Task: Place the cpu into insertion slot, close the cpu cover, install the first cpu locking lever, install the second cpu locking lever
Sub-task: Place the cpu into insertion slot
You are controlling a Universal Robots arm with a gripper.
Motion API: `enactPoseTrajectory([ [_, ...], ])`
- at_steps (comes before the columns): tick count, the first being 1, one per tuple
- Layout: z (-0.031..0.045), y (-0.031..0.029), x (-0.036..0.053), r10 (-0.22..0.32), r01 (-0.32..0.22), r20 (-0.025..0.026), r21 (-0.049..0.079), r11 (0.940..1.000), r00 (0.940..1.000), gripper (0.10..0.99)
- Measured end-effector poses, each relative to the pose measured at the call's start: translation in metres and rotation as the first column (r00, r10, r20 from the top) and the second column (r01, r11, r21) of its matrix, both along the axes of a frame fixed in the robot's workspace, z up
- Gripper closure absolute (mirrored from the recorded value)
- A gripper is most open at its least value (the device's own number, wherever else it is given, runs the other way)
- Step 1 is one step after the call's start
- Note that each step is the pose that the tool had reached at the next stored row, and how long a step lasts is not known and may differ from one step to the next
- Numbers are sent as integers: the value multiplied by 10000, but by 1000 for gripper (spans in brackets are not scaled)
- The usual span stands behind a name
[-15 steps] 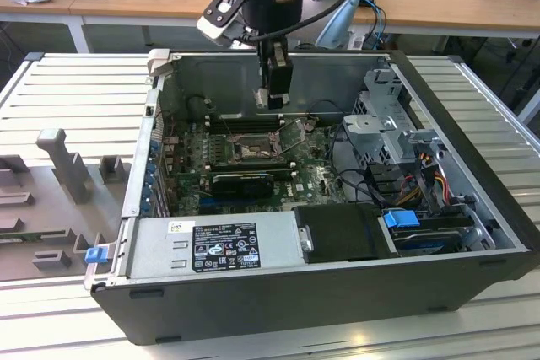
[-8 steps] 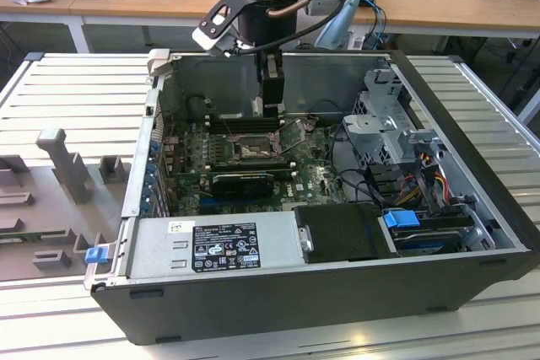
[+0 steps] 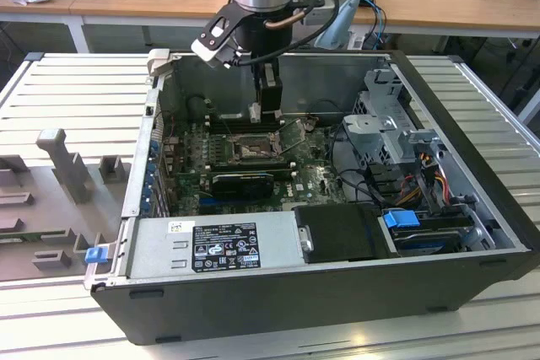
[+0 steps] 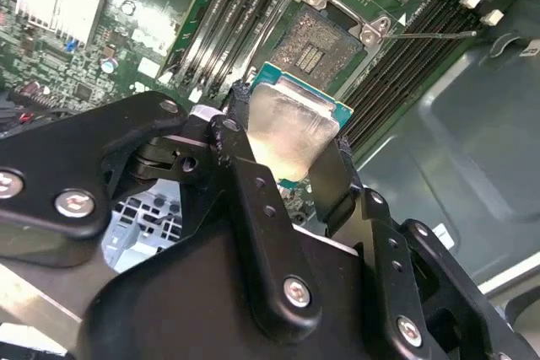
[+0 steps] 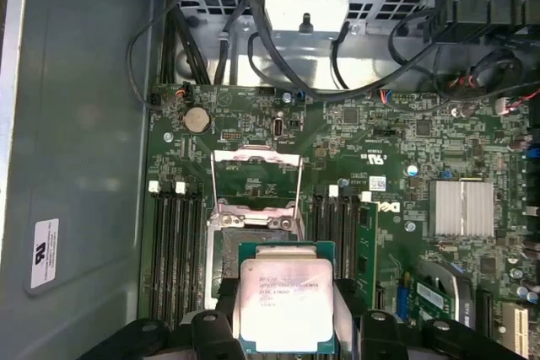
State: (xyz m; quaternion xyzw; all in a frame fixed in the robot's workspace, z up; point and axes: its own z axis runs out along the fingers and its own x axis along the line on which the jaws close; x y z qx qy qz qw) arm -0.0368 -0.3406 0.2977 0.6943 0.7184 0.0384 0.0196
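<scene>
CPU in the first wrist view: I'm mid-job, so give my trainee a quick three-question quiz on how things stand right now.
1. True or false: the cpu is seated in the insertion slot.
2. The cpu cover is: A closed over the slot, B swung open on its hinge, C detached.
3. Fill in: the gripper is shut on the ____.
Key: 1 false, it is held above the empty slot; 2 B; 3 cpu.
</scene>
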Motion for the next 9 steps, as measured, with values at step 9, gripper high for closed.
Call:
enactPoseTrajectory([
  [9,-211,13,-1,0,0,-381,-3,10000,9993,561],
])
